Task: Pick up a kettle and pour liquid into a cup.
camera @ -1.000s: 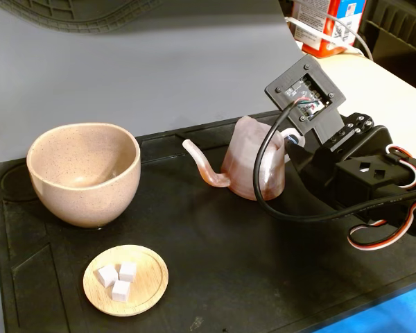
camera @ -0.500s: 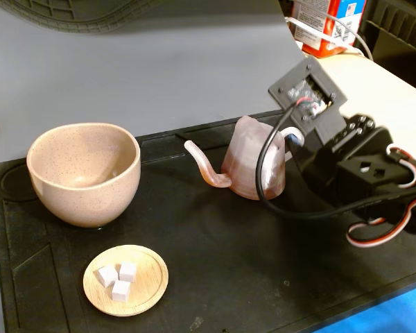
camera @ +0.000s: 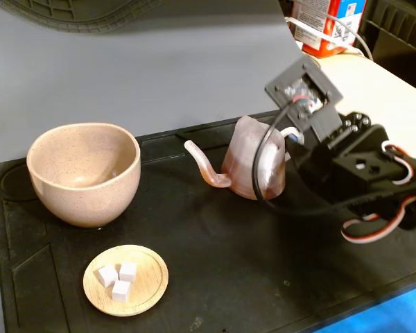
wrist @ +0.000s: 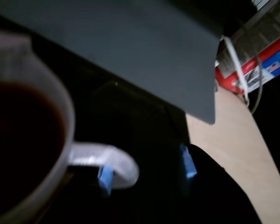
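Kettle light, thin plastic, full, sloshy; take by loop handle. Pincer released, straddling handle near tabletop's right edge.

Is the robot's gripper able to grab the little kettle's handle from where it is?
Probably yes. In the wrist view the gripper is open, its blue fingertips standing either side of the kettle's whitish loop handle, with the handle's outer part between them.

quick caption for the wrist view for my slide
Open gripper straddling the whitish loop handle of the kettle, dark liquid visible inside.
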Motion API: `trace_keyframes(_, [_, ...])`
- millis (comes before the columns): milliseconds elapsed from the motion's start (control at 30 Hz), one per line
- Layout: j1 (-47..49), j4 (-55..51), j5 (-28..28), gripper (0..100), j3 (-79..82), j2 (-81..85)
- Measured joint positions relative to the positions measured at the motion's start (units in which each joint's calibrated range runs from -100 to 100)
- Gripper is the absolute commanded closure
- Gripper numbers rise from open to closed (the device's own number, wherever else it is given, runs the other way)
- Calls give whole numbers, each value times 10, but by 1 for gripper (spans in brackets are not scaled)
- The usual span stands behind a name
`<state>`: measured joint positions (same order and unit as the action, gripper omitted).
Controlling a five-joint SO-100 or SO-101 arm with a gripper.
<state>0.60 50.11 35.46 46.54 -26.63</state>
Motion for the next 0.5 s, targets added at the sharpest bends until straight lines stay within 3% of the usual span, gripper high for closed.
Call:
trace_keyframes(333, [4, 0, -1, 84, -1, 0])
trace_keyframes(500, [4, 0, -1, 100, -1, 0])
